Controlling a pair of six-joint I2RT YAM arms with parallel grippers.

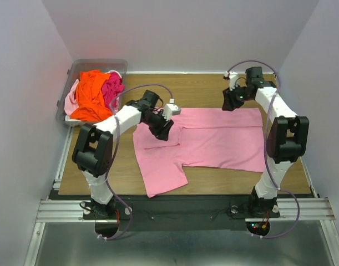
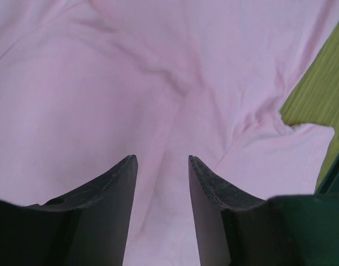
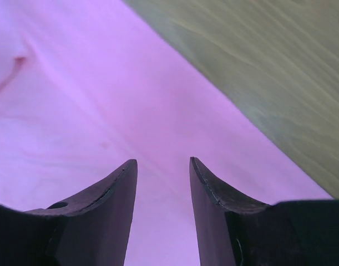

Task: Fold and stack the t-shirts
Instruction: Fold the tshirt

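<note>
A light pink t-shirt (image 1: 219, 144) lies spread flat on the wooden table, one sleeve reaching toward the near edge. My left gripper (image 1: 163, 130) hovers over the shirt's left part, near a fold in the cloth. In the left wrist view this gripper (image 2: 162, 158) is open, with only pink cloth (image 2: 102, 83) below the gap. My right gripper (image 1: 230, 102) hangs at the shirt's far edge. In the right wrist view it (image 3: 162, 160) is open too, above smooth pink cloth (image 3: 75, 111) next to the hem. An orange shirt (image 1: 91, 94), a hot pink one (image 1: 111, 88) and a pale pink one (image 1: 71, 100) lie bunched in the bin.
The clear plastic bin (image 1: 75, 69) stands at the table's far left corner. Bare wood (image 1: 202, 88) lies beyond the shirt, and it also shows as bare wood (image 3: 269, 55) in the right wrist view. White walls close in the sides and back.
</note>
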